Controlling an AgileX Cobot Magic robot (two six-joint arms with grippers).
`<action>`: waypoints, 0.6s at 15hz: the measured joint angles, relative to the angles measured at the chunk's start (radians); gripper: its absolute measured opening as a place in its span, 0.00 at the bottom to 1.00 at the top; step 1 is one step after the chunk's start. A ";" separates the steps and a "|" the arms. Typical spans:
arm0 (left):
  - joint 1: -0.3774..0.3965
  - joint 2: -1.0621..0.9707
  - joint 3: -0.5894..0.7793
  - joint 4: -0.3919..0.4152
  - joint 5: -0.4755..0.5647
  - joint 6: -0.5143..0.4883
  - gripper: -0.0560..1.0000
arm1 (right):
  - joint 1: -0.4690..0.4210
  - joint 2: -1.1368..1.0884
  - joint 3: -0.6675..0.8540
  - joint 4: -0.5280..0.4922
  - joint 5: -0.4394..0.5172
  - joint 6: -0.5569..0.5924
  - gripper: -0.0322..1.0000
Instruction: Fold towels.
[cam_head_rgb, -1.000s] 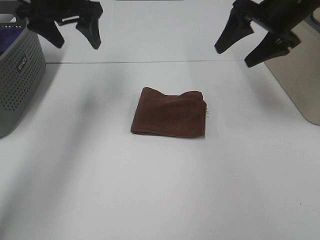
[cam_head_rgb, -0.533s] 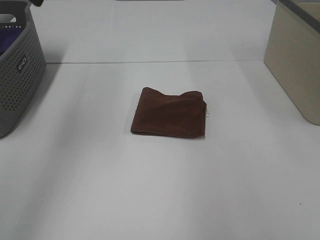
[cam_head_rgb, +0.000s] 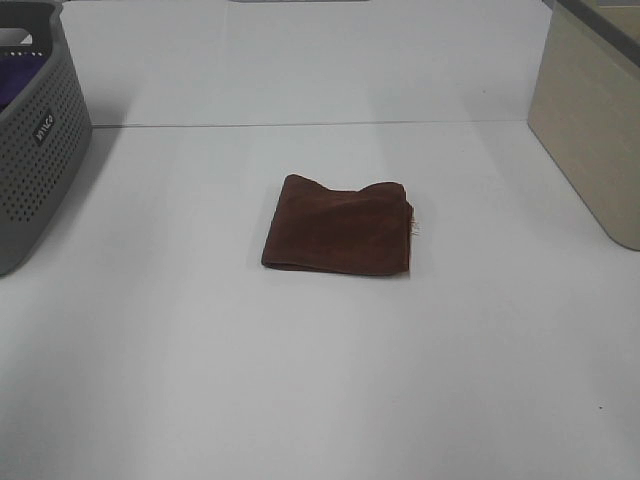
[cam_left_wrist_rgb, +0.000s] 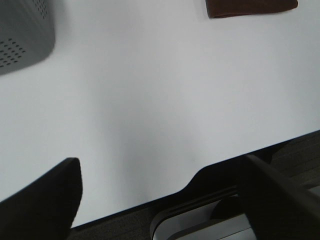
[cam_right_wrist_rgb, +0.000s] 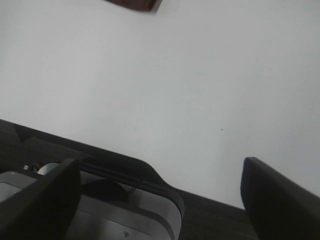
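The dark reddish-brown towel (cam_head_rgb: 340, 225) lies folded into a compact rectangle in the middle of the white table, with its small white tag (cam_head_rgb: 417, 228) at the right edge. Neither gripper shows in the exterior high view. In the left wrist view my left gripper (cam_left_wrist_rgb: 160, 200) is open and empty, high above the table's front edge, with the towel (cam_left_wrist_rgb: 250, 7) far off. In the right wrist view my right gripper (cam_right_wrist_rgb: 160, 200) is open and empty, with only a corner of the towel (cam_right_wrist_rgb: 135, 4) in view.
A grey perforated basket (cam_head_rgb: 30, 150) holding a purple cloth (cam_head_rgb: 15, 80) stands at the left edge; it also shows in the left wrist view (cam_left_wrist_rgb: 25, 30). A beige bin (cam_head_rgb: 595, 120) stands at the right. The robot's base shows below the table edge in both wrist views.
Both arms, seen open at the top of the exterior view one second ago, have pulled back out of that view. The towel has not moved.
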 joint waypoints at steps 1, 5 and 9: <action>0.000 -0.065 0.041 0.000 0.001 0.000 0.79 | 0.000 -0.039 0.036 -0.007 0.000 -0.001 0.84; 0.000 -0.423 0.217 0.000 0.003 0.031 0.79 | 0.000 -0.328 0.221 -0.059 0.003 -0.002 0.84; 0.000 -0.626 0.350 -0.004 -0.068 0.132 0.79 | 0.000 -0.519 0.349 -0.062 -0.026 -0.027 0.84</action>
